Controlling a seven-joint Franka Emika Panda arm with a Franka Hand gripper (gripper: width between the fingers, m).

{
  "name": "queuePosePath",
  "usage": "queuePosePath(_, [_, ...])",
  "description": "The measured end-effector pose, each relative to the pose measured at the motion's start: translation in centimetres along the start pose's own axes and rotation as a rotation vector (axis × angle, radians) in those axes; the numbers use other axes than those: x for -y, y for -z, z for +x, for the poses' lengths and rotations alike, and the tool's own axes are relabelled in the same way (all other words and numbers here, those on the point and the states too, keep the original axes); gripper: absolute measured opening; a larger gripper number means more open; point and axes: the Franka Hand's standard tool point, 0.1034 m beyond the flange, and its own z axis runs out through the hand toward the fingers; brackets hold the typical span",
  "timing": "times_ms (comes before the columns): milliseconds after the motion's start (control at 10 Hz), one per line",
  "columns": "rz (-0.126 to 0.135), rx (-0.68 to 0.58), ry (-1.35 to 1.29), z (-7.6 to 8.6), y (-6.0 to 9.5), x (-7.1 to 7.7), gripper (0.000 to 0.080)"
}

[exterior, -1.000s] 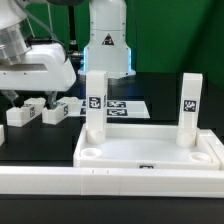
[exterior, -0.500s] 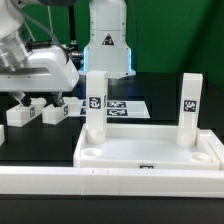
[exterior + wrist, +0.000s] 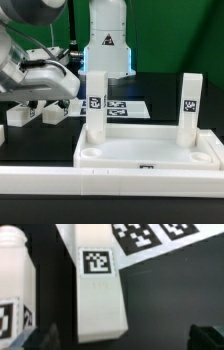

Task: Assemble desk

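White plastic tabletop [image 3: 150, 150] lies in front, with one upright leg [image 3: 95, 100] and a second upright leg [image 3: 189, 105] standing in its far corner sockets. My pincer [image 3: 38, 98] hangs spread wide at the exterior view's left, a lying leg [image 3: 98, 286] between my fingers [image 3: 212, 336], beside the marker board [image 3: 150, 238].

Black matte table [image 3: 30, 150] under the gripper [image 3: 126, 338], evenly lit. Beyond it, a large green backdrop.
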Motion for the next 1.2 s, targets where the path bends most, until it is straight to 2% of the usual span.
queuePosePath(100, [0.008, 0.061, -0.015, 0.2, -0.3, -0.1, 0.0648])
queuePosePath(200, [0.003, 0.070, -0.051, 0.5, -0.6, -0.2, 0.0648])
queuePosePath(300, [0.008, 0.097, -0.079, 0.2, -0.9, -0.1, 0.0648])
queuePosePath(700, [0.007, 0.099, -0.083, 0.2, -1.1, -0.2, 0.0648])
queuePosePath(1200, [-0.008, 0.127, -0.102, 0.3, -1.8, -0.7, 0.0648])
